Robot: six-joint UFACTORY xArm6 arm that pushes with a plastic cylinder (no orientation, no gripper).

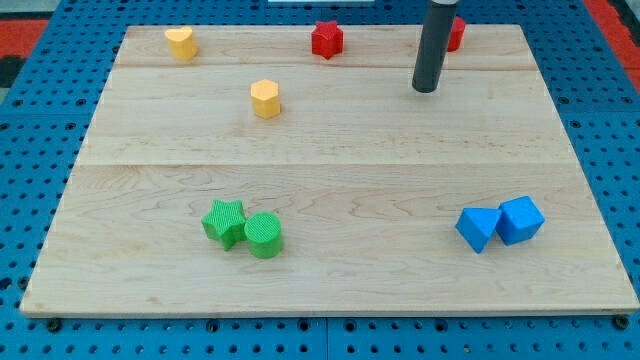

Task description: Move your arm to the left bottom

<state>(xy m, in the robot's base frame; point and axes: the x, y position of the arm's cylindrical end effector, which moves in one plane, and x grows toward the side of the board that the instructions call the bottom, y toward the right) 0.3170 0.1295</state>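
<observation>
Nearest the camera, along the desk's point(330, 290) bottom edge, the wood is bare; just above it sit the green star point(224, 221) and the green cylinder point(264, 236), touching each other at about 7 o'clock from the board's middle, and the two blue blocks point(499, 224), also touching, at about 4 o'clock. My tip point(427, 89) stands far off at roughly 1 o'clock, close beside a red block point(455, 34) that the rod partly hides. A red star point(327, 39) lies at 12 o'clock, a yellow hexagon block point(265, 99) at 10, a yellow heart-like block point(181, 43) in the far corner at 11. As for the tool, it is a plain rod — nothing to spread, press together or pinch. The goal is the bare corner at 7 o'clock, beyond the green pair. A straight diagonal from my tip looks likely to run into the green pair, so I judge a better line is to sweep toward 9 o'clock below the yellow hexagon block, then drop toward 6 o'clock on the outer side of the green star — slowly, keeping clear of every block.
</observation>
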